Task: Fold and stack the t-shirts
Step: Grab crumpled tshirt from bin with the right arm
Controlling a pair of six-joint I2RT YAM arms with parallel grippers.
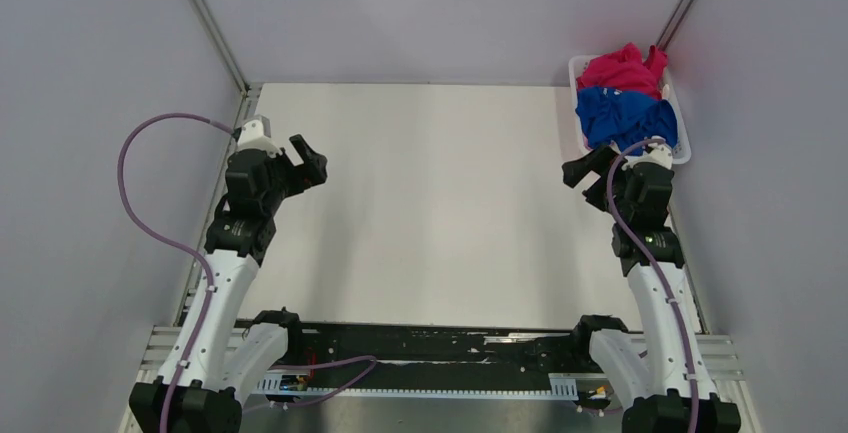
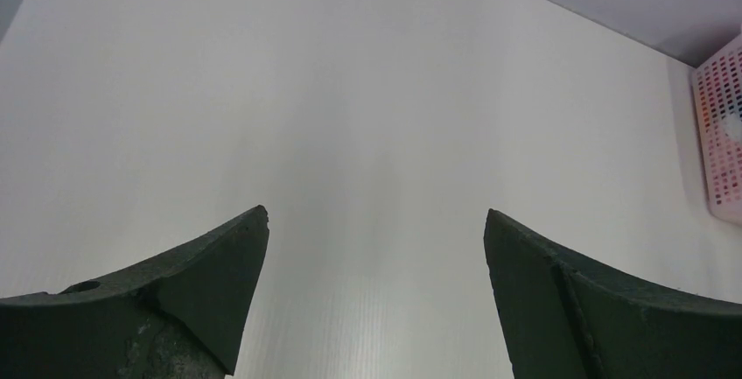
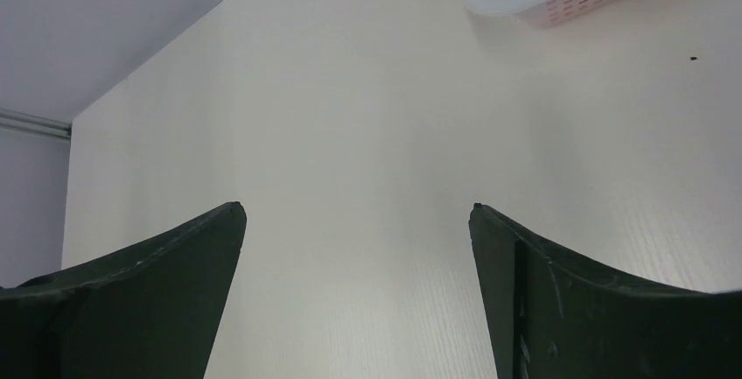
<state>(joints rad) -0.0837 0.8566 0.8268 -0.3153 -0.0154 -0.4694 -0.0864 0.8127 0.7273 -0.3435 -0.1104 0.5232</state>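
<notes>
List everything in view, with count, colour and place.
pink t-shirt: 1, magenta, bunched in the basket's far end
blue t-shirt: 1, royal blue, in the basket's near end
basket: 1, white lattice, far right corner
table: 1, white, centre
cables: purple, along both arms
arms: 2, white and black, near edge
left hand: open, empty, over the table's left side
right hand: open, empty, just short of the basket

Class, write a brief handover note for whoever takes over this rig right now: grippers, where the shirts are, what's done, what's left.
Left gripper: open, empty, over the table.
Right gripper: open, empty, near the basket.
Pink shirt and blue shirt: crumpled in the basket, far right corner.
Done: nothing folded yet.
Left: take out, fold and stack each shirt.
</notes>
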